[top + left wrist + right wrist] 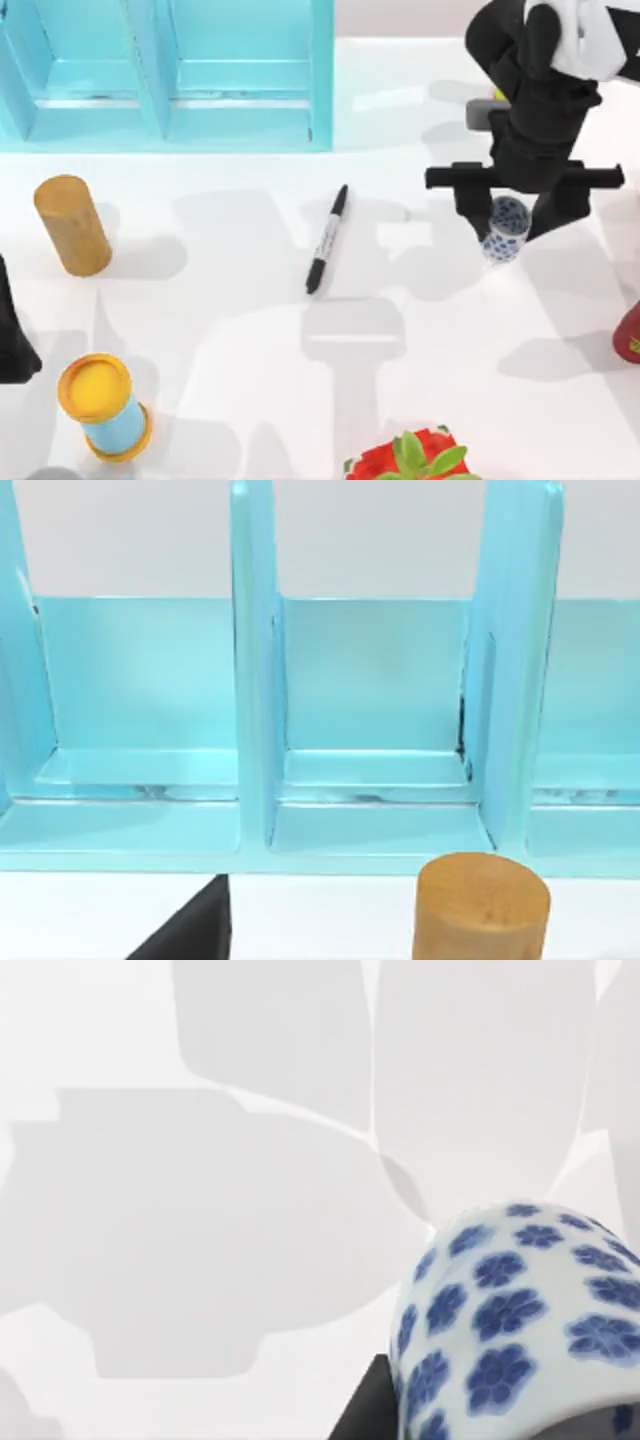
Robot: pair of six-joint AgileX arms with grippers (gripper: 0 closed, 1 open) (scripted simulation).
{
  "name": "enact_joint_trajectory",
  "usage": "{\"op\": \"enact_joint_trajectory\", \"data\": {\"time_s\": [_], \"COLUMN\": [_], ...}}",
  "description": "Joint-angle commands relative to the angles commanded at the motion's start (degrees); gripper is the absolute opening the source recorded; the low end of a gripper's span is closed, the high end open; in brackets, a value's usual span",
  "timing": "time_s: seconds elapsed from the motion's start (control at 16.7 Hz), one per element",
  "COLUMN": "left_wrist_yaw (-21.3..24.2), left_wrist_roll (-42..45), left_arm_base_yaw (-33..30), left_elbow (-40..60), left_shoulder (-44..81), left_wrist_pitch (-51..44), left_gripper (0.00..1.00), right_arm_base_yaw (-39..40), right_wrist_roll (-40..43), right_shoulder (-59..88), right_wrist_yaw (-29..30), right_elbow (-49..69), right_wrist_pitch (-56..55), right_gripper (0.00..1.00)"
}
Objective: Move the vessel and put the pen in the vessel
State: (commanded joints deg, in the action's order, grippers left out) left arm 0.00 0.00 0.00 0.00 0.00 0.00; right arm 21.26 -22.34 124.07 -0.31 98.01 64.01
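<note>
— Where is the vessel (505, 229)?
— On the counter's (250, 400) right side, pinched between the fingers of the right hand (513, 213).

— And the pen (327, 239)?
— Lying flat mid-counter, well apart from the cup. The left hand (12, 335) sits parked at the left edge, near the wooden cylinder (72, 224); its fingers cannot be judged.
</note>
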Motion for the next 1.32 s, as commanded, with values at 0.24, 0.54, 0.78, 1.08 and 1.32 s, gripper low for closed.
{"op": "enact_joint_trajectory", "data": {"time_s": [0.24,0.54,0.78,1.08,1.32], "left_wrist_yaw": [0.0,0.0,0.0,0.0,0.0], "left_wrist_roll": [0.0,0.0,0.0,0.0,0.0], "left_arm_base_yaw": [0.0,0.0,0.0,0.0,0.0], "left_elbow": [0.0,0.0,0.0,0.0,0.0], "left_shoulder": [0.0,0.0,0.0,0.0,0.0], "left_wrist_pitch": [0.0,0.0,0.0,0.0,0.0], "left_gripper": [1.00,1.00,1.00,1.00,1.00], "right_arm_base_yaw": [0.0,0.0,0.0,0.0,0.0], "right_wrist_roll": [0.0,0.0,0.0,0.0,0.0], "right_shoulder": [0.0,0.0,0.0,0.0,0.0], "right_wrist_yaw": [0.0,0.0,0.0,0.0,0.0], "right_elbow": [0.0,0.0,0.0,0.0,0.0], "right_wrist_pitch": [0.0,0.0,0.0,0.0,0.0], "right_gripper": [0.08,0.45,0.75,1.00,1.00]}}
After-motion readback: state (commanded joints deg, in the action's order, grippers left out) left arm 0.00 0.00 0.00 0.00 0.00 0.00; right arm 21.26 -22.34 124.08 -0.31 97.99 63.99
